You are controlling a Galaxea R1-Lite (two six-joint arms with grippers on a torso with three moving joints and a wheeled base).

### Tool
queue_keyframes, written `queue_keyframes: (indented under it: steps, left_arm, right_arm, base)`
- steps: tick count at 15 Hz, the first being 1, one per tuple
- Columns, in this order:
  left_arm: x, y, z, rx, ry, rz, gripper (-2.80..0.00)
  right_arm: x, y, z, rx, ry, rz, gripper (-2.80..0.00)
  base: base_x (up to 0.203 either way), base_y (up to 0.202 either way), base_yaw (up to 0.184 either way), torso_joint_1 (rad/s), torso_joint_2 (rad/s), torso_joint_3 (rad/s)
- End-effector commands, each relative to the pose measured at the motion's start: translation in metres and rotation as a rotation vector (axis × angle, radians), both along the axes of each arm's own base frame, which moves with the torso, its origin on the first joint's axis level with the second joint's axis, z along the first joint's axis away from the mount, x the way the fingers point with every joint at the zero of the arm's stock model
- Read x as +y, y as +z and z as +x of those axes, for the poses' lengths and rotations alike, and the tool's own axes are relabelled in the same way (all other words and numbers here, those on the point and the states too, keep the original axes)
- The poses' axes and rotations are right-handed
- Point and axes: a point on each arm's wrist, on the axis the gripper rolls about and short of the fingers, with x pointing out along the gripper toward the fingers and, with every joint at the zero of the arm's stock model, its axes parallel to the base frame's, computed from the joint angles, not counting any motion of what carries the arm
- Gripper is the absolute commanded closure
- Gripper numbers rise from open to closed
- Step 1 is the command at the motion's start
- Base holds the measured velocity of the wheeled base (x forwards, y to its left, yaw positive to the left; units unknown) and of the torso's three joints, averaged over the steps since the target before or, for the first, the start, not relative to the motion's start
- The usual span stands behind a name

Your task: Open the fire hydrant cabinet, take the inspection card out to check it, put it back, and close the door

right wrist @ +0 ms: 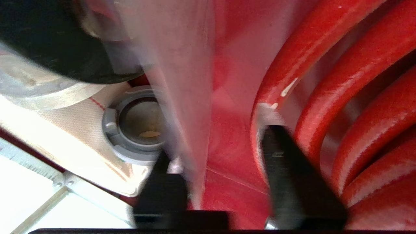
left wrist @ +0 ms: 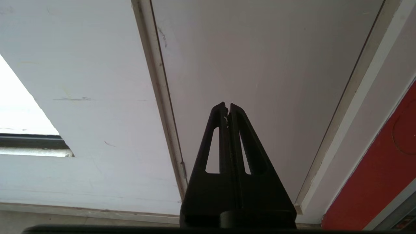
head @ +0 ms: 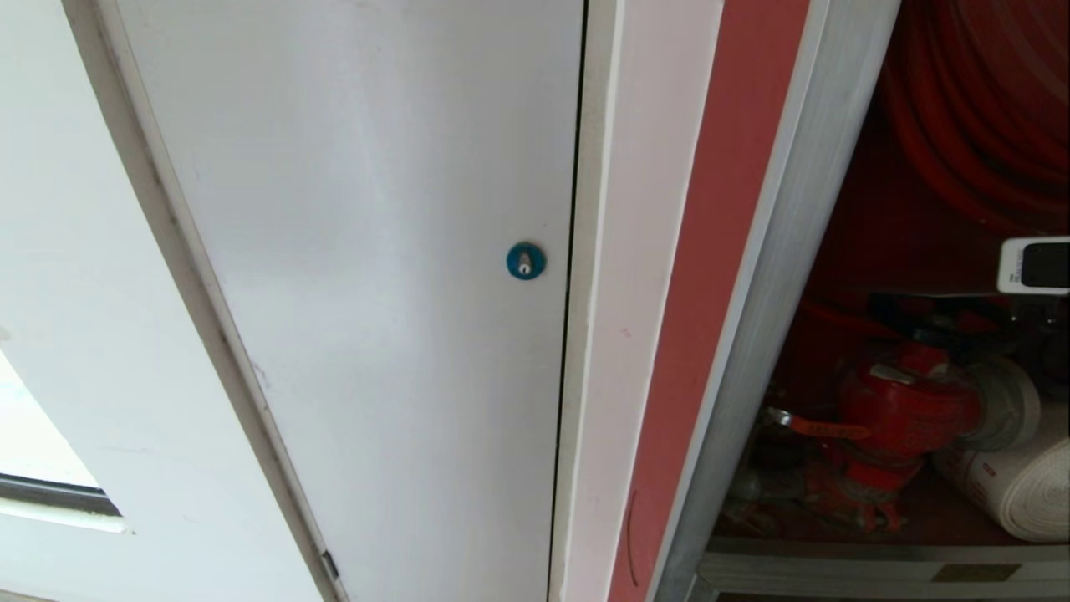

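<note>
The fire hydrant cabinet [head: 777, 276] stands open at the right of the head view, with its red hose reel [head: 978, 109], red valve [head: 903, 414] and rolled white hose [head: 1020, 485] showing inside. My right gripper [right wrist: 221, 146] is inside the cabinet beside the red hose [right wrist: 341, 81], open. The inspection card [right wrist: 182, 74], a pale blurred sheet seen edge-on, stands between the fingers close to one of them, with a wide gap to the other. The door is out of view. My left gripper [left wrist: 227, 107] is shut on nothing and parked facing the white panel.
A plain white panel [head: 359, 251] with a blue round lock [head: 526, 261] fills the left of the head view. The grey hose coupling [right wrist: 136, 126] and a dark round part [right wrist: 55, 39] lie near my right gripper. A white piece of my right arm [head: 1035, 266] shows at the edge.
</note>
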Motion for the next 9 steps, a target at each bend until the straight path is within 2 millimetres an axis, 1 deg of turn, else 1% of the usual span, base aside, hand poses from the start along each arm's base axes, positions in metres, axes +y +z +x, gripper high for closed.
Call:
queue_keyframes:
  steps: [1,5,9]
  left_arm:
    - [0.000,-0.002,0.001,0.007,0.000,0.000,0.00]
    - [0.000,-0.002,0.001,0.007,0.000,0.000,0.00]
    - [0.000,-0.002,0.001,0.007,0.000,0.000,0.00]
  right_arm:
    - [0.001,0.002,-0.005,-0.003,0.000,-0.012,-2.80]
    - [0.000,0.002,-0.017,0.010,-0.013,-0.028,-2.80]
    - [0.006,0.003,-0.038,0.031,-0.005,-0.048,-2.80]
  base:
    - [0.000,0.000,0.000,0.000,0.00,0.000]
    - [0.000,0.000,0.000,0.000,0.00,0.000]
    - [0.000,0.000,0.000,0.000,0.00,0.000]
